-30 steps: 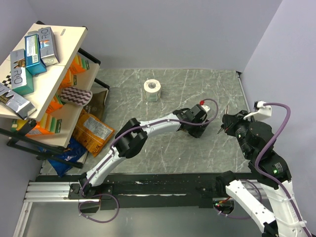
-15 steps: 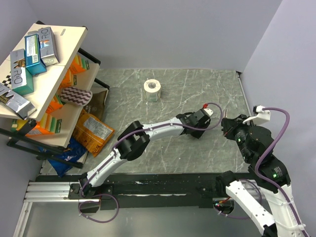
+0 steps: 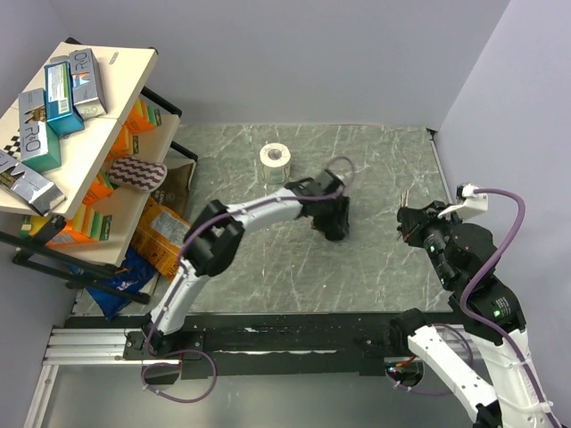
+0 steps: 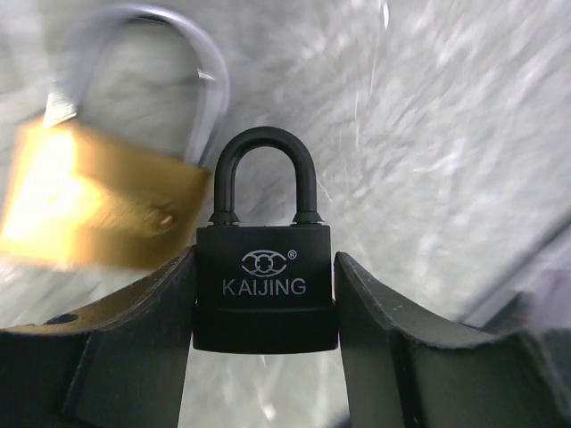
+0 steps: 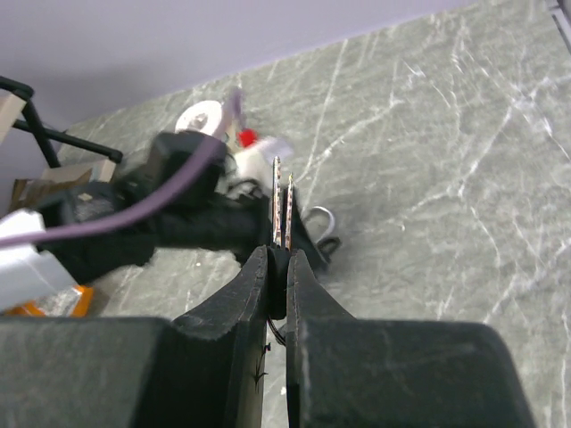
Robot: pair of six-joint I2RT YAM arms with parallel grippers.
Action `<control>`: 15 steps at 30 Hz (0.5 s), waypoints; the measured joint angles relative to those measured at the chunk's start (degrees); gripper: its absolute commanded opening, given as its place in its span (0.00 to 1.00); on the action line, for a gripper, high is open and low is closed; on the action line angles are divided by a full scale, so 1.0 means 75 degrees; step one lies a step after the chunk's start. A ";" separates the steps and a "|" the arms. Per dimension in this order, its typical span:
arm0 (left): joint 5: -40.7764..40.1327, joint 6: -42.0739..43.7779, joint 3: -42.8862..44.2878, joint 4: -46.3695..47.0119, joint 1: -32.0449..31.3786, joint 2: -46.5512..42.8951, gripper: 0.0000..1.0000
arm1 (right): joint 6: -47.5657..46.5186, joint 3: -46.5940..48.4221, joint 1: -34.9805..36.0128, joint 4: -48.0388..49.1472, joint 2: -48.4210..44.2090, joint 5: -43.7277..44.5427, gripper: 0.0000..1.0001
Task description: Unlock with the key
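- The key (image 5: 281, 201) is pinched by its head in your right gripper (image 5: 277, 261). The jaws are closed tight on it, and two silver blades stick up past the fingertips. It's off the table (image 3: 375, 152), well right of the white roll (image 3: 276, 163) and nearer the arm bases.
- Your right arm (image 3: 473, 267) comes up from the near right base with the elbow bent. The wrist is folded back toward the roll's side, so the blades face the left gripper.
- Your left gripper (image 4: 265, 263) is clamped on the black padlock (image 4: 264, 299), one finger on each side of the body. The shackle is up and seated, and the logo faces the wrist camera. It sits right of the roll and a bit nearer the bases.
- Your left arm (image 3: 259, 214) is stretched long from the near left base and passes just on the near side of the roll.
- The brass padlock (image 4: 94, 209) has a silver shackle, is blurred, and is also right of the roll. It's just beside the black padlock; I can't tell if they touch.
- The shelf rack (image 3: 116, 71) is well left of the roll, with boxes (image 3: 62, 98) on top and snack bags (image 3: 165, 236) below.
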 measured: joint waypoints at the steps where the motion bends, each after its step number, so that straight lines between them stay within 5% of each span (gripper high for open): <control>1: 0.0204 -0.0300 -0.0216 0.0035 0.0169 -0.0224 0.01 | -0.0020 0.0047 0.0000 0.0044 0.0047 -0.0038 0.00; 6: 0.0892 -0.1486 -0.1067 0.0737 0.0743 -0.1352 0.01 | -0.0131 0.0204 0.0000 0.0294 0.0277 -0.0166 0.00; 15: 0.1711 -0.3025 -0.2075 0.1999 0.0554 -0.2973 0.01 | -0.0227 0.0213 0.0000 0.0595 0.0670 -0.0469 0.00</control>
